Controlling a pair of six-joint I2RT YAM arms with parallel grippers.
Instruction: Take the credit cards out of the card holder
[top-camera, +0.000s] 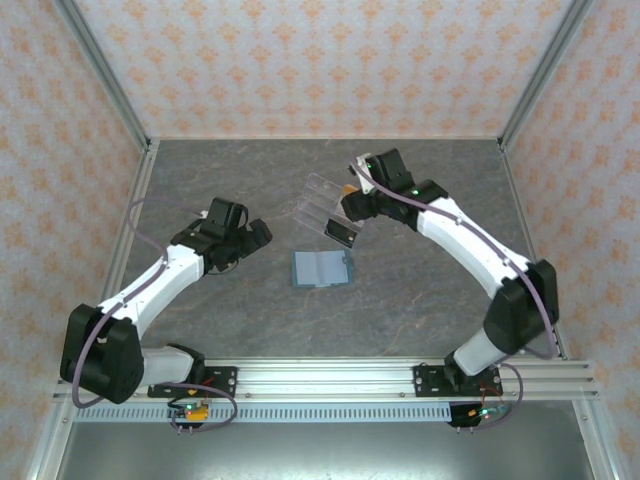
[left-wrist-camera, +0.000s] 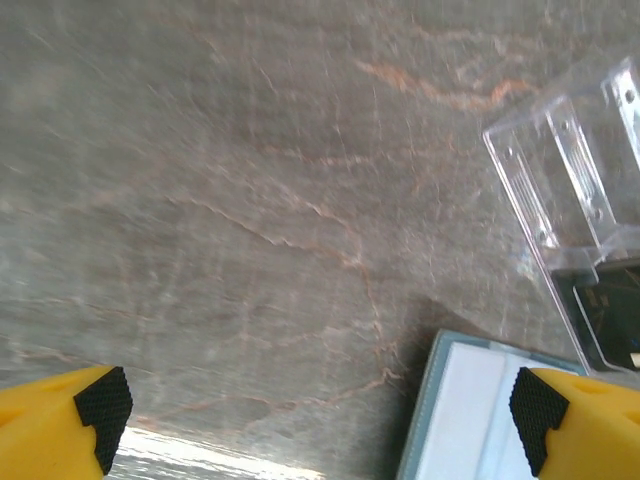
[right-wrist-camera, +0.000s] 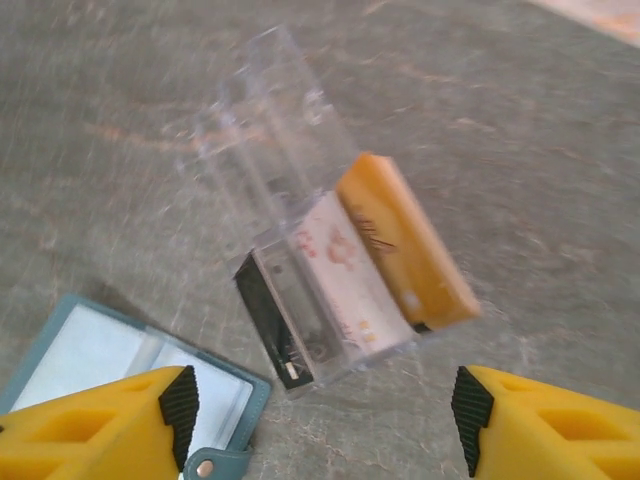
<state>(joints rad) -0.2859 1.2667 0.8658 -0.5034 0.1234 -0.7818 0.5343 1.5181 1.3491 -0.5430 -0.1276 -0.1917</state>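
The teal-blue card holder (top-camera: 322, 268) lies open and flat on the table, its pale clear pockets facing up; it also shows as the card holder (left-wrist-camera: 465, 420) and the card holder (right-wrist-camera: 100, 350). Just behind it lies a clear acrylic stand (top-camera: 322, 203) with an orange card (right-wrist-camera: 400, 240), a white card (right-wrist-camera: 345, 275) and a black card (right-wrist-camera: 270, 320) in its slots. My right gripper (top-camera: 352, 207) hovers open over the stand's near end, nothing between its fingers. My left gripper (top-camera: 256, 236) stands open to the left of the card holder, empty.
The grey marbled table (top-camera: 420, 270) is walled by patterned panels and metal posts. An aluminium rail (top-camera: 320, 378) runs along the near edge. In the left wrist view the acrylic stand (left-wrist-camera: 565, 170) sits at the upper right, the black card (left-wrist-camera: 612, 310) below it.
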